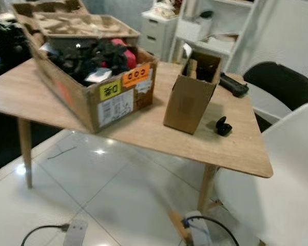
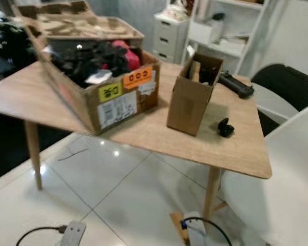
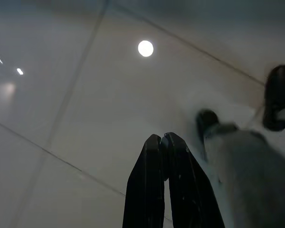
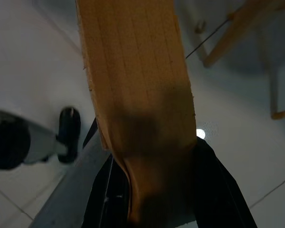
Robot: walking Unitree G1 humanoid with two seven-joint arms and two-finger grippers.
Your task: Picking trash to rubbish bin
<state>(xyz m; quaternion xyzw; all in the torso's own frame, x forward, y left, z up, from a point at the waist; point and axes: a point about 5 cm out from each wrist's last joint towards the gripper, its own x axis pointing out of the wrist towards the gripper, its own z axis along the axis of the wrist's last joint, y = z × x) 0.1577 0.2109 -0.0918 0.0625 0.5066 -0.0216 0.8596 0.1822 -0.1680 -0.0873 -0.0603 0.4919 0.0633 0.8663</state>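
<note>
Cardboard strip point(image 4: 133, 95), frame centre: light, stiff, creasable; right gripper point(image 4: 152, 190) pinches its lower end. Left gripper point(image 3: 164, 142), bottom centre: fingers pressed together, empty.

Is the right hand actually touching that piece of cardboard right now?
Touching. In the right wrist view the black fingers close on either side of the brown cardboard strip, which runs straight out from between them.

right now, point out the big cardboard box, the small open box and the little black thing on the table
big cardboard box point(image 1: 118, 102), left eye view, front wall by the labels
small open box point(image 1: 187, 105), left eye view, front face
little black thing point(image 1: 224, 126), left eye view, its middle
</note>
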